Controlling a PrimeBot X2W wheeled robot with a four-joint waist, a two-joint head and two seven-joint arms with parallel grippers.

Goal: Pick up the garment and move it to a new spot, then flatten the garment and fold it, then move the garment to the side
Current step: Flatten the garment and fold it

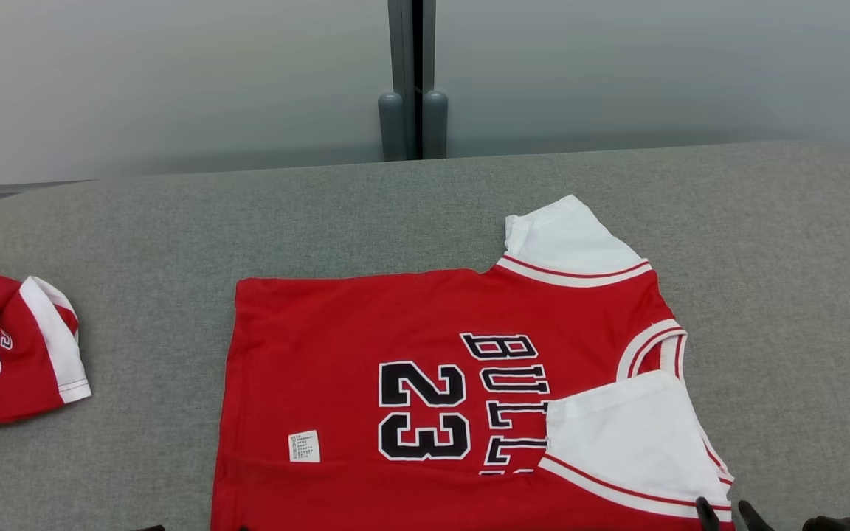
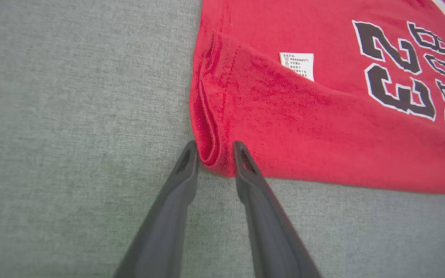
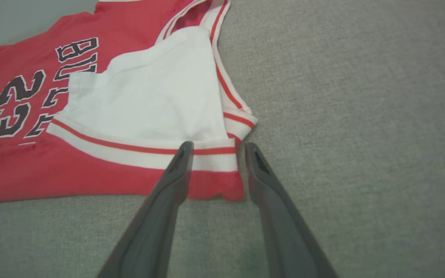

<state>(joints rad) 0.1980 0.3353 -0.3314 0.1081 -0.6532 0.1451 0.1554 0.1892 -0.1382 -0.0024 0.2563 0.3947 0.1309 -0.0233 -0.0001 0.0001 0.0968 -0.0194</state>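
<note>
Your red jersey (image 1: 336, 354) is lying flat on the grey bench (image 1: 174, 221), centre-right. The near strip looks doubled over, with the care label (image 1: 304, 446) just past the fold line. The near white sleeve (image 1: 617, 428) is tucked in over the lettering, which I'd guess is to square the shape up for folding.

Your left hand (image 2: 214, 148) has a finger snug on each side of the bunched hem corner. It's not squeezing, just straddling. Your right hand (image 3: 216, 148) is spread, one finger over the striped band (image 3: 211, 154) and the other on bare bench beside the shoulder corner. Hands at both near corners reads like a two-corner fold to me.

The cloth is a soft, floppy knit and the bench cover is a coarse weave, so expect some drag. A second red piece (image 1: 4, 346) sits well off to the left.
</note>
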